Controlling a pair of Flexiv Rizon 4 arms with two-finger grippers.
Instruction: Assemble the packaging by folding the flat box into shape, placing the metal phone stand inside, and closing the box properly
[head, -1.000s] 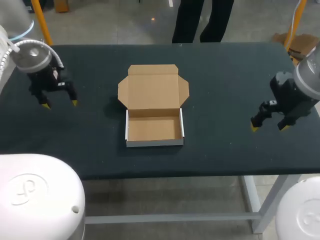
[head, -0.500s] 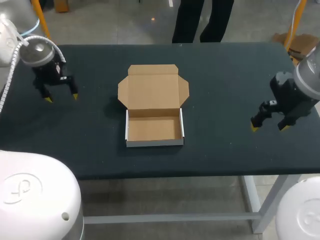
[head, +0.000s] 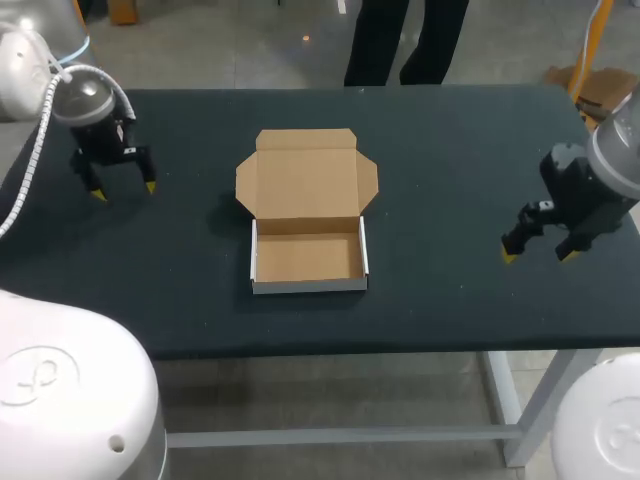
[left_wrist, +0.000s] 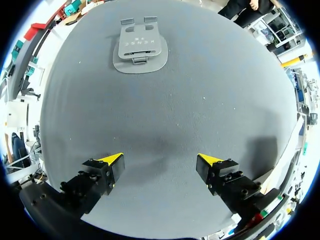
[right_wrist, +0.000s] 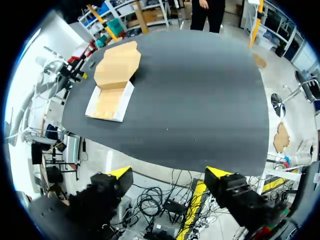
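A dark table (head: 450, 150) carries an open cardboard box (head: 305, 215) at its middle and a flat grey phone stand (left_wrist: 139, 50).

- The box (head: 305, 225) is showing brown card inside, white outside.
- The phone stand (left_wrist: 139, 49) is looking grey (nearly matching the surface beneath).
- The table (head: 450, 150) is showing plain near-black.
- The left gripper (head: 124, 190) and right gripper (head: 538, 257) are showing black, yellow-tipped.

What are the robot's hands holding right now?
Nothing. The left hand and right hand are both open and empty. The box and the phone stand lie untouched on the table.
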